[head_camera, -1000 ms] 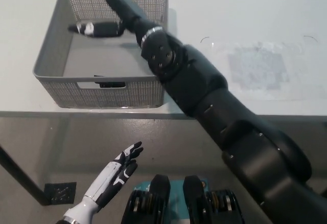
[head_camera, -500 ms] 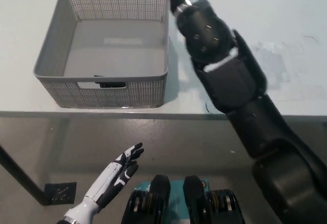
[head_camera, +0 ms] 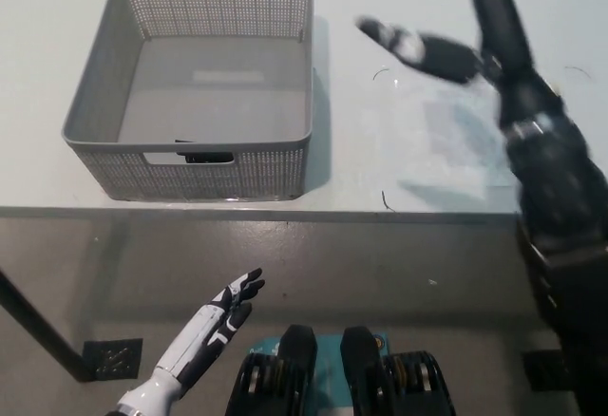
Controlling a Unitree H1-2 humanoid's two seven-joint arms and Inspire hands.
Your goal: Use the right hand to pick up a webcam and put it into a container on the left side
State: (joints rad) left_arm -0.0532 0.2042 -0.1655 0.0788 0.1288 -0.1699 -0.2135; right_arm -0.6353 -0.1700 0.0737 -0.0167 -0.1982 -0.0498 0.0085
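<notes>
Fingers on the white left hand (head_camera: 214, 326) are straight and slightly spread with nothing in them. It's just hanging low at the lower left, below the table's front edge, palm roughly inward.

So the black right hand (head_camera: 496, 36) is up at the far right over the table (head_camera: 380, 160), reaching toward the top edge. It's badly motion-blurred, so I honestly can't tell if it's clamped on anything or loose.

Sticking out of its side is a long black-and-white shape that I read as part of the hand itself. It's smeared too, so take that with some salt. Its long axis runs mostly across the picture with a slight tilt. The end nearest the rest of the hand sits a bit lower, and the free end points up and left, toward the basket's far right corner. There's a pale patch around its middle with darker parts on either side. It looks to be up in the air above the tabletop, with a faint shadow on the surface below it. It's right of the basket and not over it.

Moving outward, the grey mesh basket (head_camera: 104, 84) sits on the left part of the table, upright, and its floor looks bare. One small dark thing (head_camera: 204, 158) shows through the handle slot in the near wall, and I can't make out what it is.
</notes>
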